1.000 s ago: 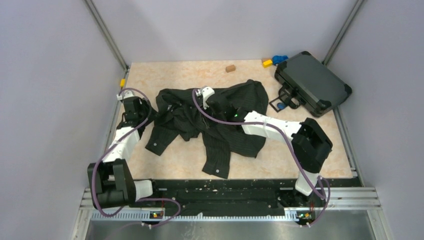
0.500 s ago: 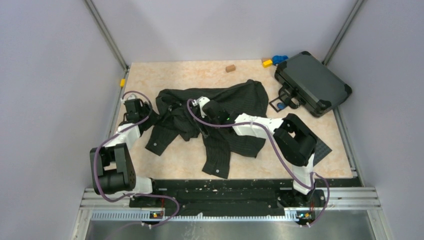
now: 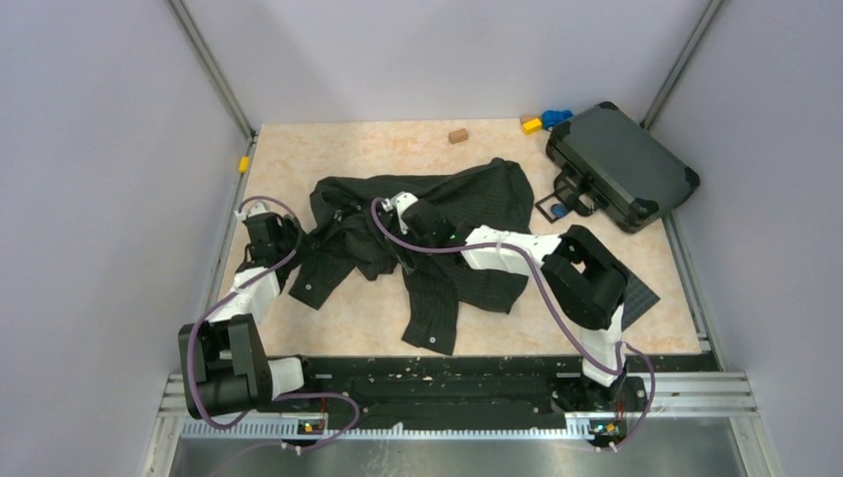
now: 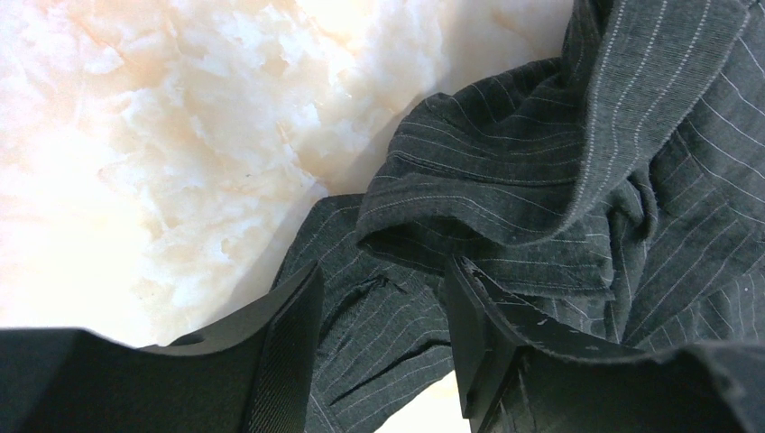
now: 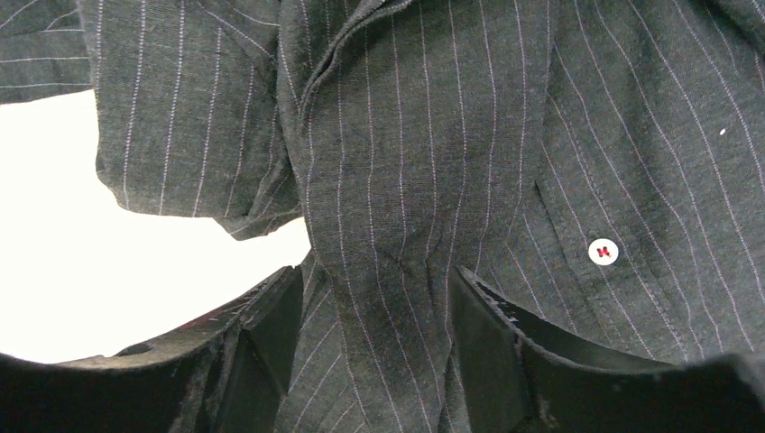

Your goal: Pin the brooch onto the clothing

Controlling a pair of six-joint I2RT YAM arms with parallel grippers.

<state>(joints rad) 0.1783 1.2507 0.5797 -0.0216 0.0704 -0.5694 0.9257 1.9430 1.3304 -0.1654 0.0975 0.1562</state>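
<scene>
Overhead, the crumpled shirt sprawls widest left to right, one sleeve trailing toward the near edge; a blue speck, probably the brooch, sits by the case. Of the wrist views, only the right catches a white button. Left gripper and right gripper both hover spread over cloth, gripping nothing.

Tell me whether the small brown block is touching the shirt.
Apart. The top external view shows bare tabletop between the brown block and the shirt.
</scene>
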